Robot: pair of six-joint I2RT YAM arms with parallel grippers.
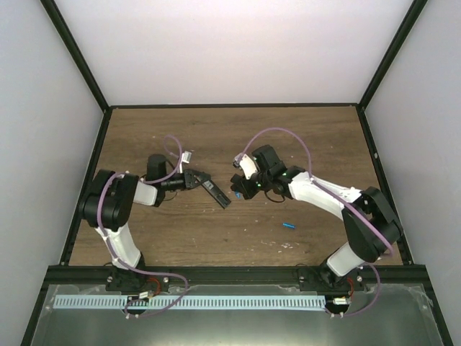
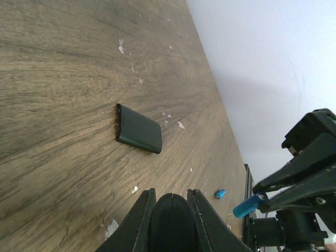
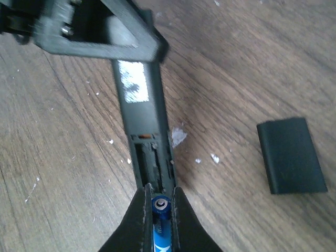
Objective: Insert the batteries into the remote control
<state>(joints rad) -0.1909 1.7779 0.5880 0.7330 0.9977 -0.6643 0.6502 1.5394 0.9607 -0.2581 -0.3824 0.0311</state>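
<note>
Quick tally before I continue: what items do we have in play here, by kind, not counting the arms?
Blue batteries: 2 (one battery held, one lying loose)
Black remote control: 1
Black battery cover: 1
Total: 4

Scuffed wooden table (white-flecked) with one loose blue battery and a black cover.

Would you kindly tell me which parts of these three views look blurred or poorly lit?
Right wrist view: the left gripper at the top is blurred, while the remote control and the battery in the right gripper look sharper. Left wrist view: the table grain and the black cover are crisp, the wall bright and featureless. Top view: even light, only soft shadows.
</note>
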